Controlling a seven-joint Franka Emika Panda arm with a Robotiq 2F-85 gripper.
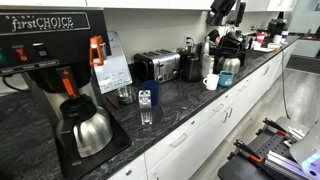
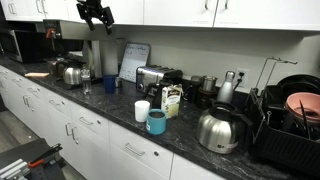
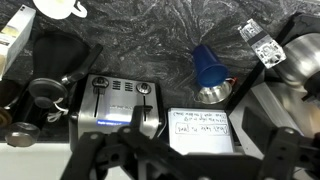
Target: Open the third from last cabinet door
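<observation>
Pincer (image 2: 96, 17), jaws apart, seemingly just beside upper cabinet door (image 2: 125, 10).

The coffee maker (image 1: 45, 55) bears "first CHOICE" in white letters across its black top panel, while the handwriting on the small sign (image 3: 200, 130) is too small to read.

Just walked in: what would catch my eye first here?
A black robot hand hangs open high before the white upper cabinets, above the dark marbled counter. Its wrist view looks down on a shiny silver four-slot toaster, and a black coffee machine with a steel carafe stands partway along the counter.
</observation>
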